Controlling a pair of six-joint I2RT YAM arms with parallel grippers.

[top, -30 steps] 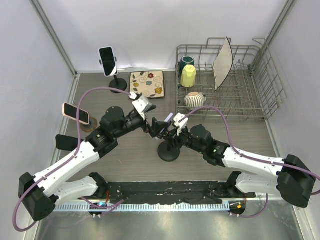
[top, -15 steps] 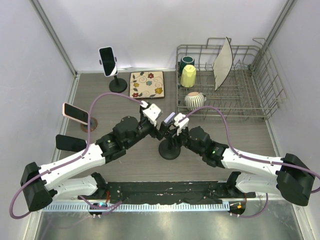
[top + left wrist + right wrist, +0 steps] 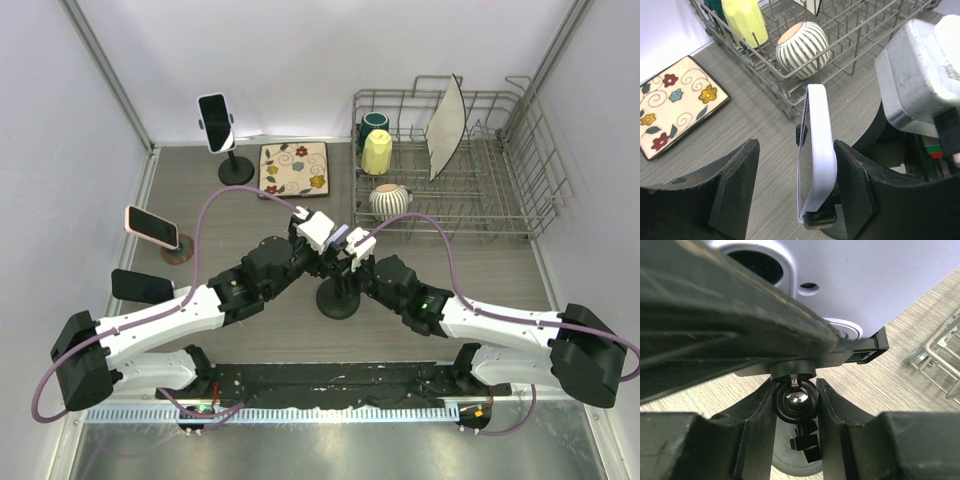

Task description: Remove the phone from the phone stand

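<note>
- Phone [image 3: 815, 150] stands upright, edge-on to the left wrist camera, clipped into the phone stand [image 3: 337, 300] near the middle of the worktop [image 3: 200, 200].
- Left gripper [image 3: 795, 175] straddles the phone with its claw partly wide. One finger [image 3: 735, 185] stands clear of the screen side with a visible gap. The other sits just behind the phone's back; I cannot tell whether it touches.
- Right gripper [image 3: 795, 405] has its claw narrow, pinched on the stand's neck. Its fingers [image 3: 757, 415] press both sides of the socket around the shiny ball joint [image 3: 795, 399], above the round black base.
- The two arms meet at the stand from opposite sides.
- Dish rack [image 3: 500, 190] fills the far right corner. It holds a striped bowl [image 3: 800, 47], a yellow cup [image 3: 376, 152] and a tilted plate [image 3: 446, 125].
- Floral mat [image 3: 294, 168] lies flat by the far edge, just left of the rack.
- Second phone on its own stand [image 3: 215, 122] is at the far left; a pink-cased phone [image 3: 152, 227] sits by the left edge.
</note>
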